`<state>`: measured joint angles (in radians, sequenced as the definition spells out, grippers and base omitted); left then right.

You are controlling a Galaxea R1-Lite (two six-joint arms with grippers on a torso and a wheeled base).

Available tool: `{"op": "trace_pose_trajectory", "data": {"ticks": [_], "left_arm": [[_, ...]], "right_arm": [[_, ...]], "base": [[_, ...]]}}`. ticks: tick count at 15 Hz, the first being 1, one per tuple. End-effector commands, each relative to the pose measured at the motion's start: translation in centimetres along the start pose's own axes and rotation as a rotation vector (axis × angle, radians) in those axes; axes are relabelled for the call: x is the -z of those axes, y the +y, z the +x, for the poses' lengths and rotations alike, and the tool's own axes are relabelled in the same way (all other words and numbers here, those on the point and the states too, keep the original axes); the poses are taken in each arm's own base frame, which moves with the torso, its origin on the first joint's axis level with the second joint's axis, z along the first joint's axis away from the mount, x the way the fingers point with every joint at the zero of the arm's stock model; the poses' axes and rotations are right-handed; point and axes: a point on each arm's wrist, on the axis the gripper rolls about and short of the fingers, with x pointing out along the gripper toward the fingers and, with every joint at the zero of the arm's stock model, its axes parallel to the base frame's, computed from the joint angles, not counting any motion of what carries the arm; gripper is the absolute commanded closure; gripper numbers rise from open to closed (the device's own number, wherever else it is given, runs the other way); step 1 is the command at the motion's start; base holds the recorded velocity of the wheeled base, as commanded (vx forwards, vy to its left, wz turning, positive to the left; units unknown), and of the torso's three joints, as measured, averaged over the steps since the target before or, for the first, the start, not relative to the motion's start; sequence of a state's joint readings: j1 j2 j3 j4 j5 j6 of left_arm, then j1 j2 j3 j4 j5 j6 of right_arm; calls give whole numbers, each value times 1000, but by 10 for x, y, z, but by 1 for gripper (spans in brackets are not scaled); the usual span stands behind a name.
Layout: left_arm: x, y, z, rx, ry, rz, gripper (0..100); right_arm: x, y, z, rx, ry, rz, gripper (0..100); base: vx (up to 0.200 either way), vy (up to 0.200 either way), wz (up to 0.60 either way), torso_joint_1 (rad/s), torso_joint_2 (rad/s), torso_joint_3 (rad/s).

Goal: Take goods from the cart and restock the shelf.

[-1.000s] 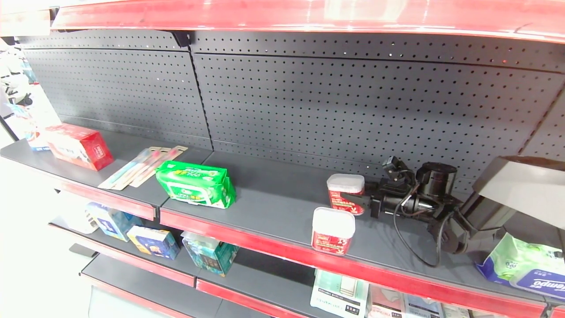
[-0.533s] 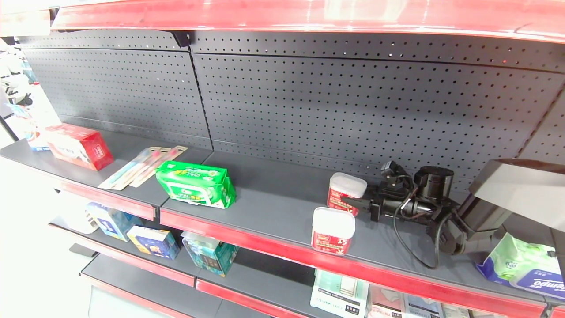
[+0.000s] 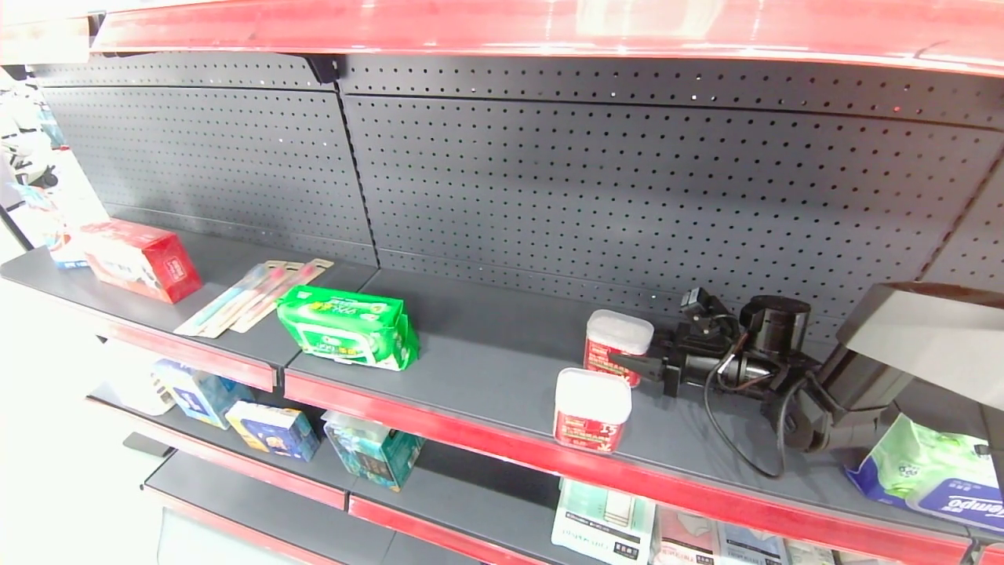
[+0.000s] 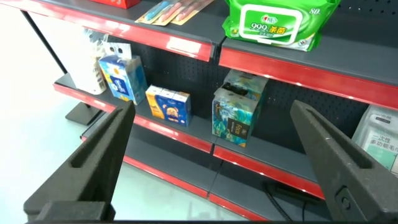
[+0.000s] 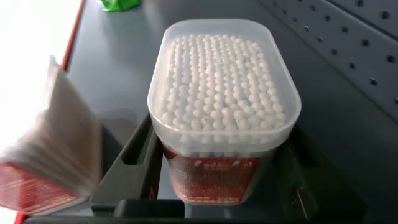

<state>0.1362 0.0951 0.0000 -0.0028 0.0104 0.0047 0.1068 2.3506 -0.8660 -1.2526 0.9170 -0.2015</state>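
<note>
Swab tub (image 3: 618,344) stands upright on the shelf (image 3: 486,369), gripped in my right claw (image 3: 632,362) just behind its twin (image 3: 592,408), so I judge I'm setting a row. Left claw (image 4: 211,109) hangs wide, empty.

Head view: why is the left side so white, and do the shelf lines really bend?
Head view: the floor at left is washed out by strong light, glare streaks the upper red shelf edge, and the pegboard seams lean and bow, probably from a wide lens. Right wrist view: the cotton swab tub is evenly lit.
</note>
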Motion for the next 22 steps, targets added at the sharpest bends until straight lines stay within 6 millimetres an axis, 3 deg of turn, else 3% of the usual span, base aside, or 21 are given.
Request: {"op": "trace_pose_trajectory", "data": {"ticks": [1,13,22], "left_arm": [[0,0,0,-1,3,0,0],[0,0,0,-1,1,0,0],[0,0,0,-1,1,0,0]], "right_arm": [[-3,1,0,-19,-9,-9,100],[7,3,-2,-24,53,-4,100],[3,2,-1,-24,43,-30,100]], "base": [[0,0,0,0,0,0],[0,0,0,0,0,0],[0,0,0,0,0,0]]}}
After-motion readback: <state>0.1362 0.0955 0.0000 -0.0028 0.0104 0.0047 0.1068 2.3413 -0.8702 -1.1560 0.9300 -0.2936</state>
